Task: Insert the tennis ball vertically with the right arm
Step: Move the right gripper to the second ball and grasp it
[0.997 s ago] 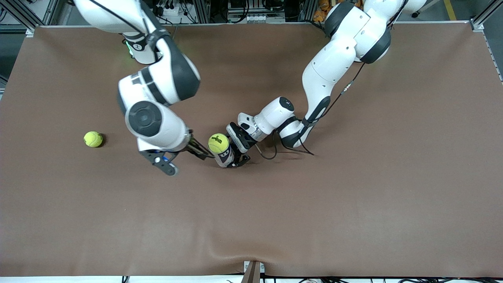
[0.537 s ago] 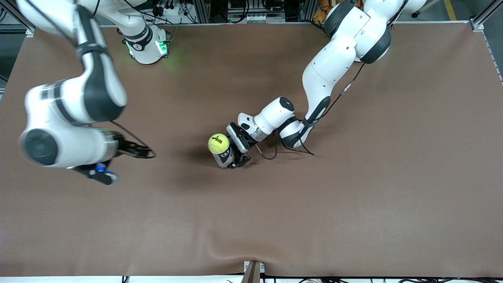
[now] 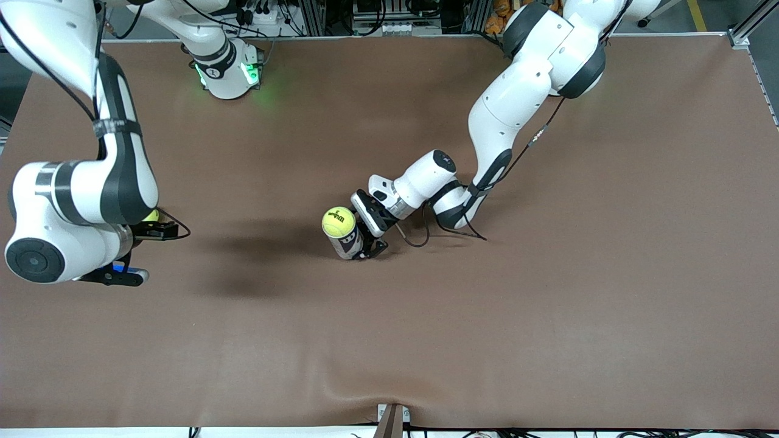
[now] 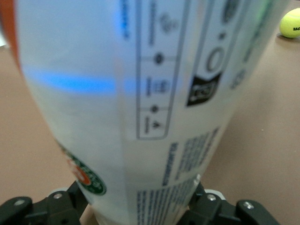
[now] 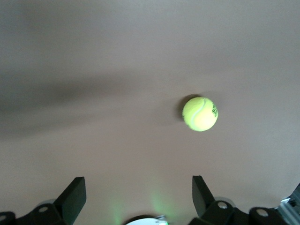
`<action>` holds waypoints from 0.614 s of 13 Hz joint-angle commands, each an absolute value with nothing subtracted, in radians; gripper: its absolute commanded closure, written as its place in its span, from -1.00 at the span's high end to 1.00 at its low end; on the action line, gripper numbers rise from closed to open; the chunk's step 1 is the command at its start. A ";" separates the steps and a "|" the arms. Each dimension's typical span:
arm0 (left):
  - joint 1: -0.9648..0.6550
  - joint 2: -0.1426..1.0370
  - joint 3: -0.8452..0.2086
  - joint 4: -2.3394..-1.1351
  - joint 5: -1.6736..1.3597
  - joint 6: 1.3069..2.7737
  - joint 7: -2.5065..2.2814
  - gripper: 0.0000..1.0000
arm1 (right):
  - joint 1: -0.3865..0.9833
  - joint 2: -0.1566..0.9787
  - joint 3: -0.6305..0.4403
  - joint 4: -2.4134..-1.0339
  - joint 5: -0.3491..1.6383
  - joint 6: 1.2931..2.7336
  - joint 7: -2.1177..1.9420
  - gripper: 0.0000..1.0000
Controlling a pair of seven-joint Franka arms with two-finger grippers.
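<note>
A loose tennis ball lies on the brown table toward the right arm's end. In the front view only a yellow sliver of that ball shows past the right arm. My right gripper hangs over the table beside it, open and empty; its black fingertips stand wide apart. At mid table my left gripper is shut on an upright white tennis ball can, with another ball sitting in its open top. The can's printed wall fills the left wrist view.
The right arm's base glows green at the table's edge farthest from the front camera. A black cable loops on the table cover beside the left wrist. The cover has a ripple near the front camera's edge.
My right arm has swung away from the can toward its own end of the table and now hangs over the loose ball. The left arm and the can have stayed put.
</note>
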State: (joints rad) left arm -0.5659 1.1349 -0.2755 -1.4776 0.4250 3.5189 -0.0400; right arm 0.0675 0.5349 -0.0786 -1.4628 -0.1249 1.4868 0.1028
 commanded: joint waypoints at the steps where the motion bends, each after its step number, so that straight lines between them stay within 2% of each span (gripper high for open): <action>1: -0.571 1.149 -0.270 -1.468 0.411 3.537 -0.037 0.66 | 0.000 0.514 -0.061 -1.584 -0.155 1.570 0.000 1.00; 4: -0.569 1.146 -0.270 -1.468 0.413 3.537 -0.035 0.66 | -0.064 0.514 -0.061 -1.733 -0.169 1.745 -0.121 1.00; 8: -0.571 1.146 -0.270 -1.466 0.410 3.537 -0.035 0.66 | -0.147 0.555 -0.061 -1.752 -0.169 1.830 -0.274 1.00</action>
State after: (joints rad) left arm -0.5657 1.1350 -0.2750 -1.4776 0.4250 3.5200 -0.0400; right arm -0.0985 0.5497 -0.0802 -1.7439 -0.1445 1.8019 -0.2034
